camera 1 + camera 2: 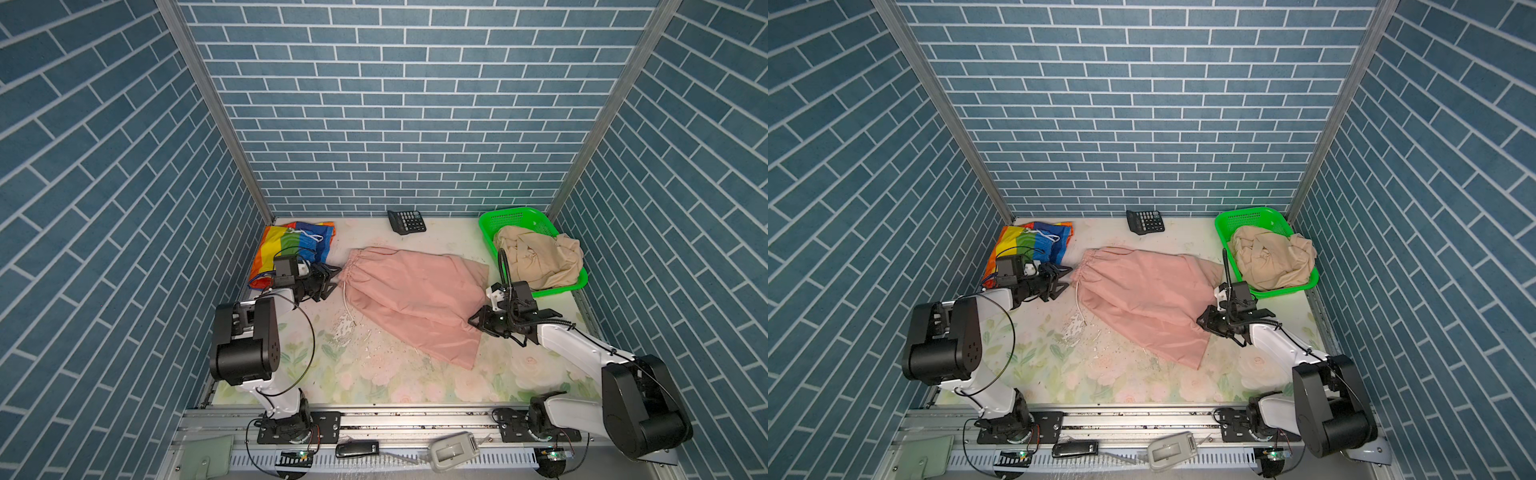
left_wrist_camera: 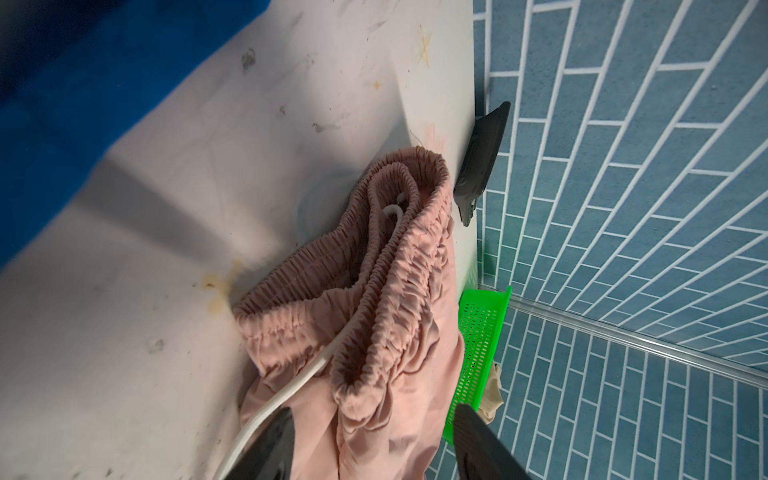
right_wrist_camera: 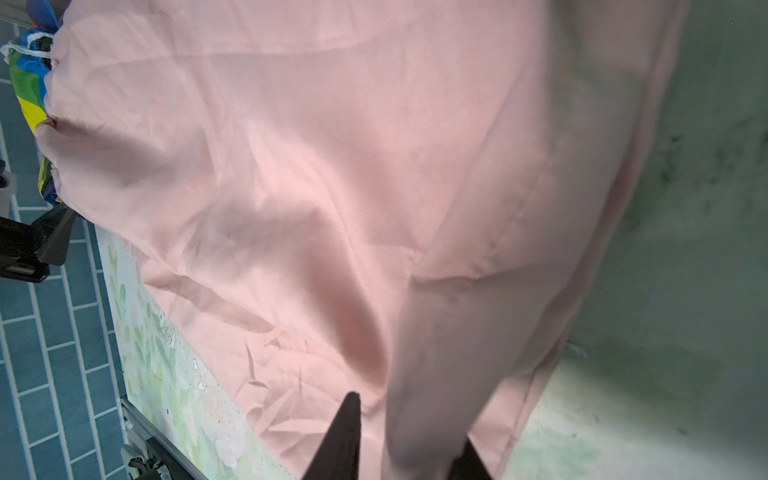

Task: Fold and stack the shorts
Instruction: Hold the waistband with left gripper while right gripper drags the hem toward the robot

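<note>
**Top views.** The table point(image 1: 374, 386) carries three pairs. The rainbow shorts point(image 1: 286, 245) lie in the far-left corner as a compact bundle, which I judge to be the folded first item. The pink shorts point(image 1: 415, 299) are spread across the middle, waistband toward the left edge and legs toward the right. The beige shorts point(image 1: 540, 257) sit crumpled in the green basket point(image 1: 490, 224) at the far-right corner. The left gripper point(image 1: 334, 279) stands at the pink waistband with its jaws parted. The right gripper point(image 1: 476, 318) is at the leg hems.

**Left wrist view.** The left gripper point(image 2: 374, 411) has its jaws spread wide and released. The pink waistband point(image 2: 395, 270) lies doubled on itself just ahead, and the white drawstring point(image 2: 291, 386) trails out.

**Right wrist view.** The right gripper point(image 3: 409, 419) has its jaws apart, with a loose ridge of pink cloth point(image 3: 332, 166) between them, not pinched.

**Assessment.** About a third is done. The pink pair needs folding smaller and stacking on the rainbow pair. The beige pair is untouched.
</note>
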`<control>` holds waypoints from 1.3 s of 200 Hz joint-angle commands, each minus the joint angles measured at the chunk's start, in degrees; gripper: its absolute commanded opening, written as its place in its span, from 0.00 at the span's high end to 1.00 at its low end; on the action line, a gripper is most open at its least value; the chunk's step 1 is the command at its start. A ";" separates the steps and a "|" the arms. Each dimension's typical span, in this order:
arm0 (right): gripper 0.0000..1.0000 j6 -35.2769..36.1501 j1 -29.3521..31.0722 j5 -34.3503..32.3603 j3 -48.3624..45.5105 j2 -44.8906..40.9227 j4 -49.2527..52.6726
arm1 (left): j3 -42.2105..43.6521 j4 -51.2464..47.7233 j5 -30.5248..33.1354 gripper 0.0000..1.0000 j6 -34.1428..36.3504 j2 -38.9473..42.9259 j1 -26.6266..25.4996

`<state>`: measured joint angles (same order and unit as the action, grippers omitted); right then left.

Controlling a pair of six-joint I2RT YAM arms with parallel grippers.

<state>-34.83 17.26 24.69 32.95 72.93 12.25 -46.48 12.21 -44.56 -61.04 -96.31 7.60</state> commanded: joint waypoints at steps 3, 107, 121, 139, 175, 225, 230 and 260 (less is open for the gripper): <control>0.67 -2.09 0.23 -0.12 -0.51 0.12 -2.41 | -1.51 4.43 1.53 0.45 -1.71 -3.06 -0.97; 1.00 -0.88 0.24 -1.43 2.41 -3.81 2.50 | -7.48 0.84 2.39 1.00 0.39 -4.67 -2.26; 1.00 -0.14 0.23 -1.65 4.46 -6.99 5.45 | -8.98 -1.04 1.90 1.00 0.71 -3.42 -1.61; 1.00 1.05 0.24 -1.02 6.05 -11.23 8.98 | -9.85 -2.38 0.91 1.00 0.57 -1.99 -0.26; 1.00 -0.03 2.12 0.61 0.94 -19.28 10.26 | -8.24 -5.65 0.75 1.00 2.96 0.66 1.87; 1.00 -5.41 7.22 1.00 -12.18 -20.07 3.52 | 1.42 -0.33 1.62 1.00 3.11 -0.45 3.94; 1.00 -5.55 7.48 0.89 -13.04 -19.51 3.16 | 2.23 0.27 1.50 1.00 3.15 -0.67 4.29; 0.93 -5.73 7.61 -0.08 -15.82 -16.46 2.29 | 5.20 2.47 1.58 1.00 3.38 -2.11 5.05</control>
<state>-38.79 24.69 25.30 18.15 54.94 15.81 -42.52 11.18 -43.83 -59.02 -97.10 11.60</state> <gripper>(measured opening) 0.049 0.062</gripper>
